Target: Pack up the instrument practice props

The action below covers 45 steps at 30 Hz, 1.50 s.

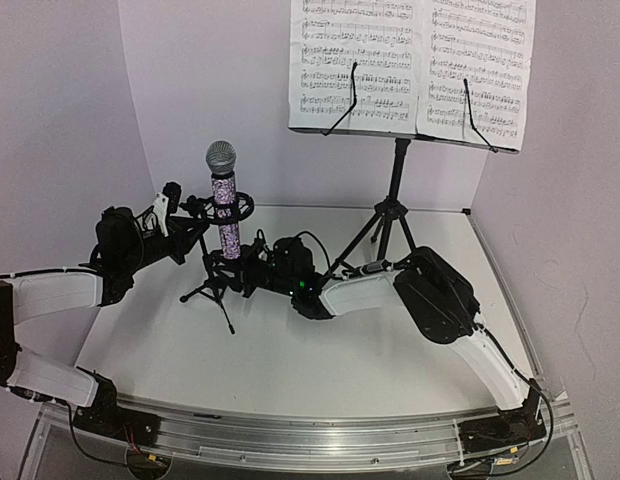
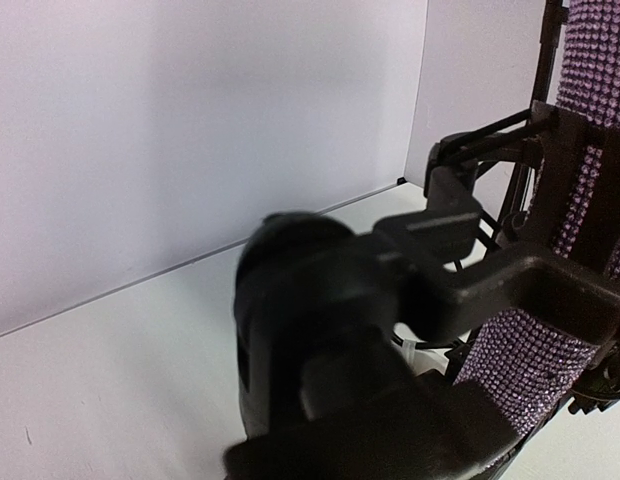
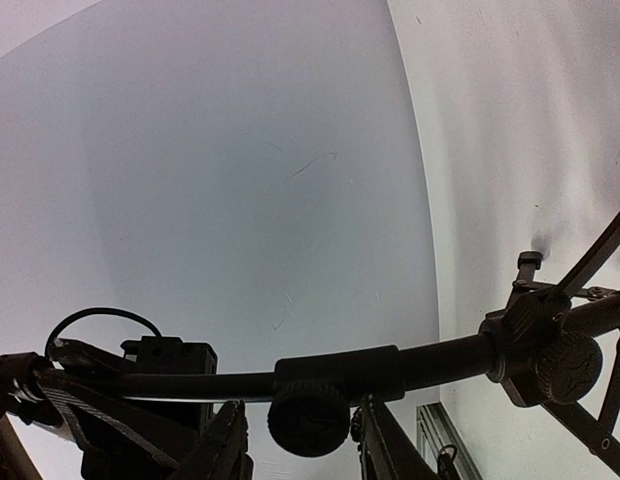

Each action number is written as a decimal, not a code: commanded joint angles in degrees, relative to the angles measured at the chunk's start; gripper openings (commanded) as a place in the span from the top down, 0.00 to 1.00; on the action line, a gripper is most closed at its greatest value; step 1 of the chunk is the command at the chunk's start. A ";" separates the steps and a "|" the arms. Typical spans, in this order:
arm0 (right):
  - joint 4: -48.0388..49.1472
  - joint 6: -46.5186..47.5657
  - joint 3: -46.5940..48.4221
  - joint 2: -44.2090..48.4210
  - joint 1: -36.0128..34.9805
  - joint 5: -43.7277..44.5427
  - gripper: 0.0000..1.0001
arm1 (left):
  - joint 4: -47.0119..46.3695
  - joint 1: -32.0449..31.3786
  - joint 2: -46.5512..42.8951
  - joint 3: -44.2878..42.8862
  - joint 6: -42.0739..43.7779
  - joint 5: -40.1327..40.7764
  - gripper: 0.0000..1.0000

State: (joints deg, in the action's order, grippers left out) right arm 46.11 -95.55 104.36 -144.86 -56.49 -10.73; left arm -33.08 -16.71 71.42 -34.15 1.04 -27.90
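1. Right gripper [image 3: 305, 452]: fingers parted, straddling a knob [image 3: 308, 416] on the small tripod mic stand [image 1: 218, 288], mid-table; not visibly clamped.
2. Left gripper [image 1: 193, 224]: clenched nearly closed at that stand's clip, left; what it pinches, cannot tell.
3. Glittery microphone [image 1: 226, 215]: upright in the clip; step judged as parting microphone from stand; next needs the stand steadied.
4. Tall music stand [image 1: 395, 190], sheet-music pages [image 1: 410, 60]: far right; near legs crowd the right arm.
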 commanded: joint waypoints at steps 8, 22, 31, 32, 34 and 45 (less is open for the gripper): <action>2.15 -0.74 -0.04 1.85 0.73 1.46 0.80 | -0.89 -0.29 0.19 -0.22 -1.47 -1.05 1.00; 0.20 30.24 -1.13 0.62 2.39 -9.63 1.00 | -0.59 0.46 0.06 -0.88 -2.37 -3.23 1.00; 6.34 74.11 -2.76 -0.61 2.40 -12.67 1.00 | -0.05 0.98 1.03 -1.85 -2.09 -4.97 1.00; 6.90 77.12 -2.35 -0.95 2.37 -13.24 1.00 | 0.14 1.05 1.12 -1.99 -2.09 -5.18 1.00; 8.51 83.86 -2.35 -1.69 2.34 -14.28 1.00 | 0.41 1.14 1.33 -2.30 -2.09 -5.68 1.00; 9.58 108.05 -3.68 -2.38 2.14 -12.32 1.00 | 1.81 1.57 1.88 -3.01 -1.22 -7.61 1.00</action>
State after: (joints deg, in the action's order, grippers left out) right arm 53.21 1.04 101.47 -146.06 -53.98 -22.92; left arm -32.57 -15.68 72.40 -34.92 1.49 -35.07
